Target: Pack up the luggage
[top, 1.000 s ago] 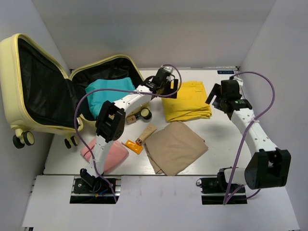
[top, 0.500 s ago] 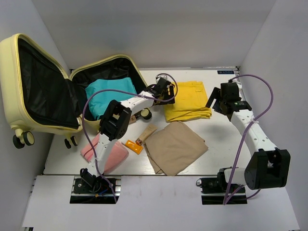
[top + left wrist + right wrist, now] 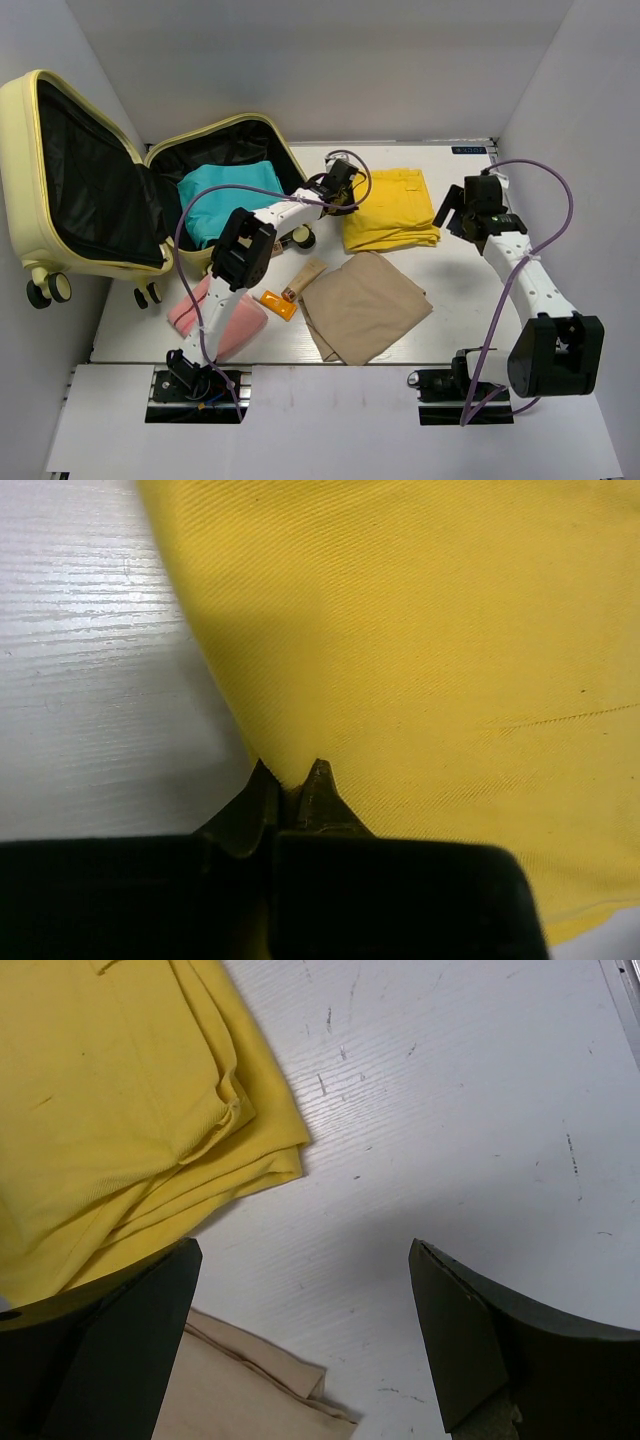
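Item: my left gripper (image 3: pixel 290 780), fingertips pinched shut on the nine o'clock edge of the folded yellow garment (image 3: pixel 420 630), with only a sliver of cloth between them. Item: my right gripper (image 3: pixel 300 1340), jaws wide apart and holding nothing, hanging over bare white table (image 3: pixel 440 330) at the garment's three o'clock corner. Item: the luggage (image 3: pixel 20 200), at the table's nine to ten o'clock, lid thrown open; pale yellow hard shell, rounded corners, black fabric lining, a teal garment (image 3: pixel 225 195) already lying in the lower half. Hazards, as I judge them: so thin a bite may catch the top layer alone, so the stack could peel open and trail on the lift; the twill could slide out of the pinch; trailing cloth could snag on the shell's rim or sweep the small round jar (image 3: pixel 300 237) at the garment's eight o'clock. Materials: garment of fine diagonal-weave cotton, matte, soft, several layers thick with a stitched seam; tan cloth (image 3: pixel 362 305) at its six o'clock, limp and flat; table of painted, grained, scuffed boards.
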`<state>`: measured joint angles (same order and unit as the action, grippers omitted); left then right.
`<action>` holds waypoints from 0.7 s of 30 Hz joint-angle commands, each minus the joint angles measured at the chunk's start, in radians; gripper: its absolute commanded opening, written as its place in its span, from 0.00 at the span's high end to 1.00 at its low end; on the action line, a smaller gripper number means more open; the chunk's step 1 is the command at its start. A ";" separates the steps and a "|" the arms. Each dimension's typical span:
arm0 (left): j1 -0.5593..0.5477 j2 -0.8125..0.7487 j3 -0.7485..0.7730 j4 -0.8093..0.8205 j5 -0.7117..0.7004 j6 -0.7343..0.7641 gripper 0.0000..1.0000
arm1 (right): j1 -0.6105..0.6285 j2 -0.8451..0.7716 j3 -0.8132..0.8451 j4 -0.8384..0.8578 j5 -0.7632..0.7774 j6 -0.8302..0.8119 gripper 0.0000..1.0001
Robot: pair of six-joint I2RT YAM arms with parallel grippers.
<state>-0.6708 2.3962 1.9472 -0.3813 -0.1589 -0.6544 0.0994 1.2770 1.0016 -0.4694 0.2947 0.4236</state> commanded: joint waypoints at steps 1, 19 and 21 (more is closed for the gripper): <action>-0.010 0.012 0.032 -0.019 0.024 0.045 1.00 | -0.012 -0.047 -0.009 0.029 0.029 -0.008 0.10; -0.006 -0.265 0.176 0.001 -0.073 0.579 1.00 | -0.015 -0.102 -0.077 0.057 0.098 -0.016 0.10; -0.006 -0.307 0.167 -0.004 -0.090 0.622 1.00 | -0.013 -0.100 -0.080 0.063 0.103 -0.019 0.10</action>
<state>-0.6765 2.2780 2.0621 -0.4339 -0.1928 -0.1429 0.0872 1.1954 0.9329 -0.4431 0.3653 0.4107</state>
